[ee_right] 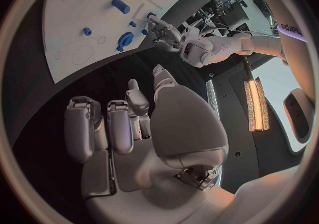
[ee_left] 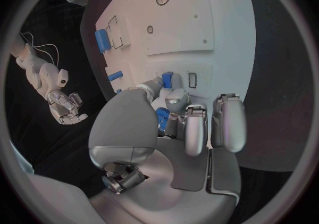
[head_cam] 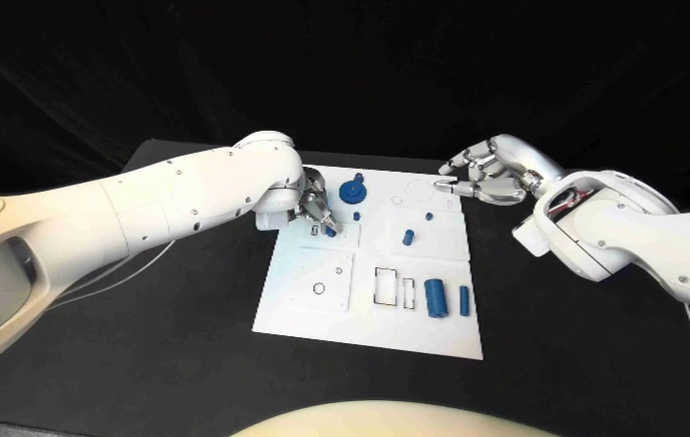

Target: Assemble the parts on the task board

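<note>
Nearest the head camera, two blue cylindrical parts (head_cam: 439, 297) lie side by side at the near right of the white task board (head_cam: 309, 302), beside a rectangular cut-out (head_cam: 388, 285). Task board: flat, mid-tabletop (head_cam: 172, 377). Further parts: a short blue peg (head_cam: 409, 236) at the board's middle; a round-headed blue part (head_cam: 355, 192) near the far edge. Left hand (head_cam: 309, 208): at the board's far left, fingers curled, pinching a small blue part (ee_left: 167, 79) just above the board. Right hand (head_cam: 482, 180): above the board's far right corner, fingers loosely bent and apart, holding nothing.
</note>
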